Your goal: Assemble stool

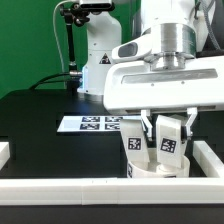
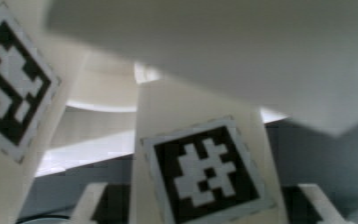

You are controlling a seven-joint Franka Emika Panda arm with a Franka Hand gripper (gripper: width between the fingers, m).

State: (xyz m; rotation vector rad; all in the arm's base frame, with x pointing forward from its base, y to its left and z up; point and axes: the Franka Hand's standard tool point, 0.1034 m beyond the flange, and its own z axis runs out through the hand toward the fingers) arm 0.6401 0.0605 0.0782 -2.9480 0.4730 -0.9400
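Observation:
The white round seat [image 1: 158, 169] lies at the table's front, against the front rail. Two white tagged legs stand upright on it: one [image 1: 135, 142] toward the exterior view's left, one [image 1: 171, 146] toward its right. My gripper [image 1: 170, 127] hangs at a tilt over the right one, a finger on each side of it. In the wrist view that leg [image 2: 202, 150] stands between my fingers [image 2: 98, 203] with a dark pad against each side, so the gripper [image 2: 202, 206] is closed on it. The other leg [image 2: 16, 80] and the seat [image 2: 96, 88] show behind. No third leg shows.
The marker board [image 1: 92, 123] lies flat on the black table behind the seat. White border rails run along the front [image 1: 90, 190], the exterior view's right [image 1: 211, 156] and left [image 1: 4, 151]. The arm's white base [image 1: 100, 65] and a black stand [image 1: 70, 40] are at the back.

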